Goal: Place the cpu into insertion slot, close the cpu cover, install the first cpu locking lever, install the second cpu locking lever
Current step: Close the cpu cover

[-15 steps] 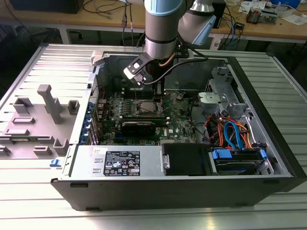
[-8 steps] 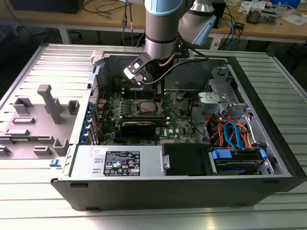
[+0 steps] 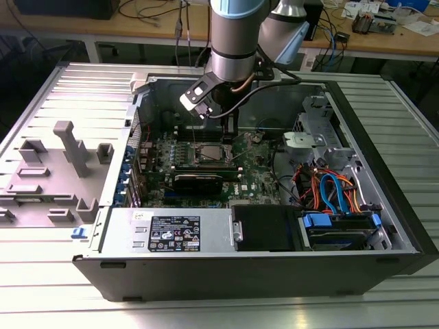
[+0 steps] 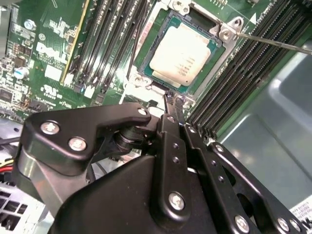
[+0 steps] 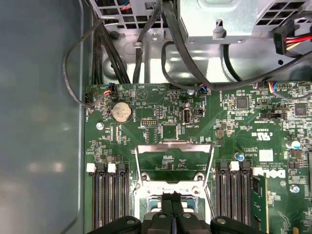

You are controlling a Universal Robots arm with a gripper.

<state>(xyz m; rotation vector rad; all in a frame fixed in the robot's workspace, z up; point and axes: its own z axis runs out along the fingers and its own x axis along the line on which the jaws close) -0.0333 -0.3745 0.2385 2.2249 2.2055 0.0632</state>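
**Gripper at the socket edge: chip seated, cover not yet closed**

The gripper, its fingers pressed together with nothing between them, hangs just beside the near rim of the insertion slot. The cpu lies flat inside the slot, so placement appears complete. On the gripper's side of the slot, the cpu cover stands swung open. A thin locking lever juts free from the slot's corner. Closing the cover is judged the step in hand. It calls for a gentle push on the frame's free edge, clear of the chip.
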